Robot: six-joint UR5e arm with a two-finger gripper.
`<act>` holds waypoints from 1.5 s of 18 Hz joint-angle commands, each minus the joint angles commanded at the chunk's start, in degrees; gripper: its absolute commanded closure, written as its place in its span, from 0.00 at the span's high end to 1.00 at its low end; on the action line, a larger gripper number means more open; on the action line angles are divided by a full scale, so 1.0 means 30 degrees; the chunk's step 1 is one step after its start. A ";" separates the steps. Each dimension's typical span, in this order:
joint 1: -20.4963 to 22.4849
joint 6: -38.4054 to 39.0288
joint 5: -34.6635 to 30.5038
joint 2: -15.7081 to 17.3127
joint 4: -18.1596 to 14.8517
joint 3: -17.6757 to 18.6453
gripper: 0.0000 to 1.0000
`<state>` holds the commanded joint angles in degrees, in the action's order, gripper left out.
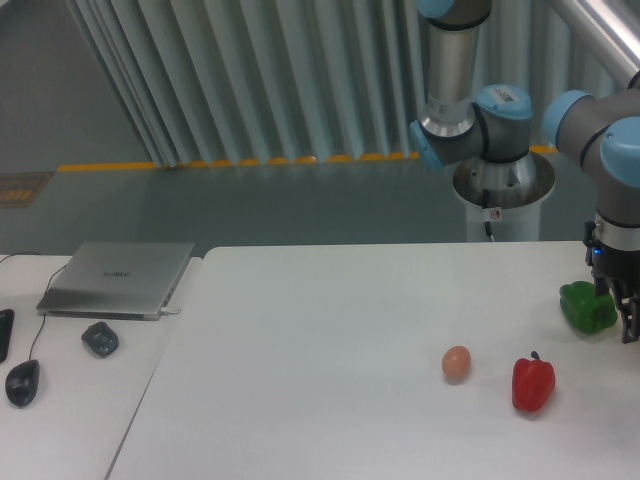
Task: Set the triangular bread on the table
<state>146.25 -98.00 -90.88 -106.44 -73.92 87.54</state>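
Camera view: green pepper (587, 306) beside gripper (626, 318), jaws' state unclear; egg (456, 363), red pepper (532, 383) nearby.

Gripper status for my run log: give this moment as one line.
gripper: far right edge, beside green pepper, state unclear | triangular bread: not visible | table: egg, red pepper

Your gripper (627, 318) hangs well above the table at its far right edge, with one pepper (587, 306) just beside it on its left. A second pepper (532, 383) sits nearer the front and left of the gripper, and the egg (456, 363) lies just left of that. Well away to the gripper's left, on the adjoining desk (70, 420), you have the laptop (118, 278) at the back and the mouse (22, 382) in front.
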 joint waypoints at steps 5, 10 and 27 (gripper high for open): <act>0.0001 -0.0029 0.0000 0.0029 -0.0029 0.0029 1.00; 0.0030 0.0263 0.0001 -0.0028 0.0029 0.0146 1.00; 0.4216 0.0293 0.0117 0.1084 0.1494 0.1201 1.00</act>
<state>158.90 -97.12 -90.53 -103.18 -69.43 91.14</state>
